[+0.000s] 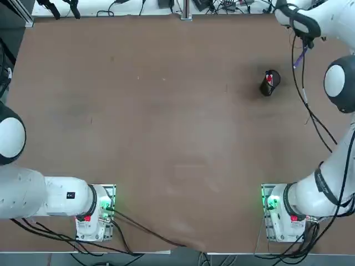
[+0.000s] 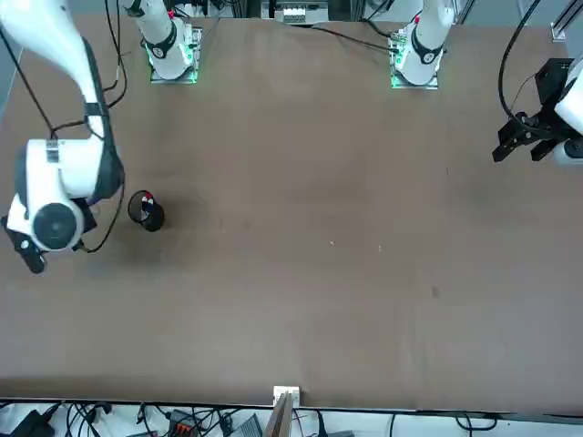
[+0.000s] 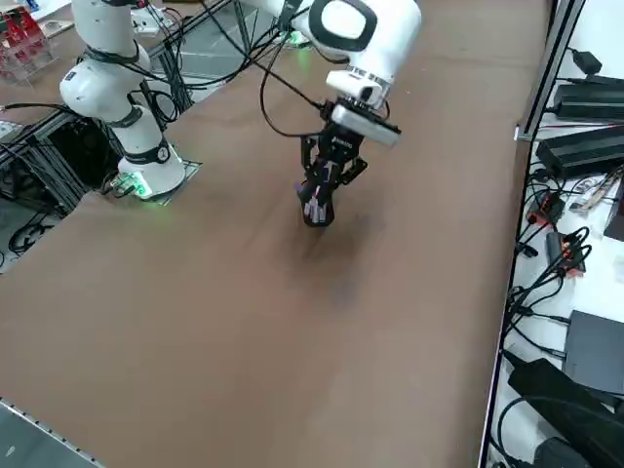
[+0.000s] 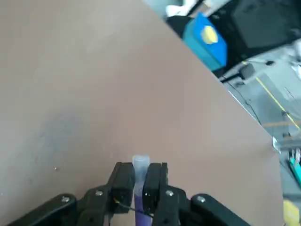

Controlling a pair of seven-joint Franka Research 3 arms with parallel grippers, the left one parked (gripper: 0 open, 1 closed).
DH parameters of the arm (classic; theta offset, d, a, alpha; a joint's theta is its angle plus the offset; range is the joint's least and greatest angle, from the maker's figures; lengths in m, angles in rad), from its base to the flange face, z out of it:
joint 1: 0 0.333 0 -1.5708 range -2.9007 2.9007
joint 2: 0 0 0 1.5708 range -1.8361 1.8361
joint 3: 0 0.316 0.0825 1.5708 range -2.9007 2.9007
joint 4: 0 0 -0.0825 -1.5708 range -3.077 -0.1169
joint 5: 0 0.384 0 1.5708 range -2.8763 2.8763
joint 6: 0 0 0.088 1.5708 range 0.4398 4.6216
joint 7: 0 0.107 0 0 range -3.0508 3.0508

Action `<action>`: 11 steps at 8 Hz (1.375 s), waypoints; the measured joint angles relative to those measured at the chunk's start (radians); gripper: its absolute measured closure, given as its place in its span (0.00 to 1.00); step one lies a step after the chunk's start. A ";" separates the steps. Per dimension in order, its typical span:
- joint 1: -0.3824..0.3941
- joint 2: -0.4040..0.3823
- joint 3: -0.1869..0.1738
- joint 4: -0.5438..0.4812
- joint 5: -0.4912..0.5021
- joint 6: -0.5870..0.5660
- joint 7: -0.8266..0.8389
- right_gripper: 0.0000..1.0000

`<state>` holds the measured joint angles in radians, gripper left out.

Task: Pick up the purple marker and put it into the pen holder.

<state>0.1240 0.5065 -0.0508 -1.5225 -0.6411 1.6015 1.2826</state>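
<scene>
The right gripper [image 4: 139,181] is clenched on the purple marker [image 4: 140,165], whose pale end shows just past the fingertips [image 4: 123,181] in the wrist view; the violet barrel runs back between the jaws. The marker is thus off the counter [image 1: 166,138] and carried in the air, near the counter's far edge on the robot's right side. In the overhead view a short violet length hangs below the gripper close to the far right corner, and the pen holder [image 1: 268,83] stands a little inward of it, apart from the marker. The holder is a small black round cup set upright on the counter, mouth up, with a red pen [image 1: 269,78] already standing in it. Seen from the right side, the gripper [image 3: 325,185] points downward over the counter and lines up with the dark cup behind it; whether it is directly above the mouth cannot be told from that angle, and the overhead view suggests it is not yet. Judgement: the grip near one end leaves the marker's length free, which suits a lowering into the narrow mouth. The remaining step appears to be aligning the marker over the holder, upright, and clear of the red pen. The risk is striking the rim or the pen and tipping the light cup.
</scene>
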 joint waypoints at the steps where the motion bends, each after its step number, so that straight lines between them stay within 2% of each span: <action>1: 0.035 0.001 0.000 0.000 -0.019 -0.037 0.110 0.85; 3: 0.096 0.009 0.000 0.000 -0.069 -0.107 0.347 0.85; 6: 0.178 0.081 0.000 0.000 -0.174 -0.208 0.671 0.85; 11: 0.223 0.107 -0.002 0.001 -0.189 -0.265 0.868 0.85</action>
<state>0.3466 0.6137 -0.0526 -1.5212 -0.8306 1.3368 2.1505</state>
